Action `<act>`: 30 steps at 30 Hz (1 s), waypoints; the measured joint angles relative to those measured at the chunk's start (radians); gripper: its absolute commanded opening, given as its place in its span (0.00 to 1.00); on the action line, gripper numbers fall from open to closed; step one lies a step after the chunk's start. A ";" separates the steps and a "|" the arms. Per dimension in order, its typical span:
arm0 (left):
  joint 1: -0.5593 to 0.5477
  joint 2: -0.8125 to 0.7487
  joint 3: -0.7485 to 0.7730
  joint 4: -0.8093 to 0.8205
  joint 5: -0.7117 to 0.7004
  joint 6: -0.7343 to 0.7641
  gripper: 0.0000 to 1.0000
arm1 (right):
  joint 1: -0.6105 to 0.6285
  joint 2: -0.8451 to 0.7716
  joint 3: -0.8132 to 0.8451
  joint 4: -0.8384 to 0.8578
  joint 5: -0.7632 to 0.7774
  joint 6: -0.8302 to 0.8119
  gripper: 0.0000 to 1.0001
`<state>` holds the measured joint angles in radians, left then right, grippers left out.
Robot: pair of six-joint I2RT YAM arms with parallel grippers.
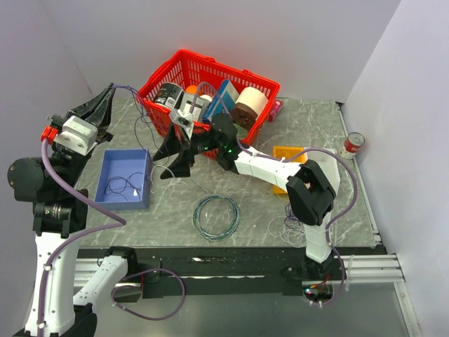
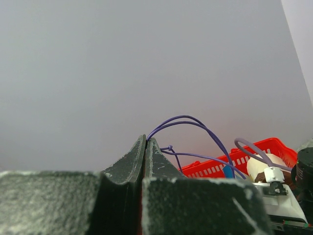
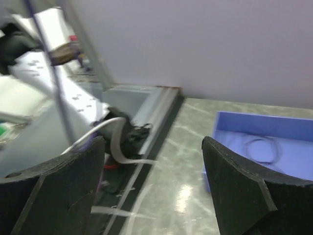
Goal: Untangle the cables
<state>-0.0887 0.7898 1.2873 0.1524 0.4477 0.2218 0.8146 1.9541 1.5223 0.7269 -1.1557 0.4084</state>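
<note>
Pulling slowly seems best: the left tool (image 2: 145, 140) is clamped on a thin purple wire (image 2: 186, 117), and the right tool (image 3: 154, 143) stands apart.

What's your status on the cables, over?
Left gripper shut on purple cable, raised. Right gripper open, empty, near blue tray. Cable runs toward red basket.

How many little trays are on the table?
2. The blue tray sits left; the yellow tray sits right, partly under the right arm. More could hide behind arms.
</note>
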 measured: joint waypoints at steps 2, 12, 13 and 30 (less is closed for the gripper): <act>0.000 0.000 0.000 0.000 0.000 0.002 0.01 | -0.001 0.006 0.003 0.030 -0.048 0.048 0.86; 0.000 0.000 0.000 0.001 0.001 0.001 0.01 | 0.005 0.050 0.031 0.021 0.024 0.112 0.89; 0.000 0.000 0.000 0.001 0.003 0.000 0.01 | 0.005 0.050 0.035 0.018 0.047 0.111 0.89; 0.000 0.000 0.000 0.006 0.020 -0.003 0.01 | 0.006 0.051 0.082 -0.152 0.279 -0.014 0.79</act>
<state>-0.0887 0.7902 1.2873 0.1585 0.4675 0.2184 0.8204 2.0052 1.6047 0.5751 -0.8768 0.3943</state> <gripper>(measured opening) 0.023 0.813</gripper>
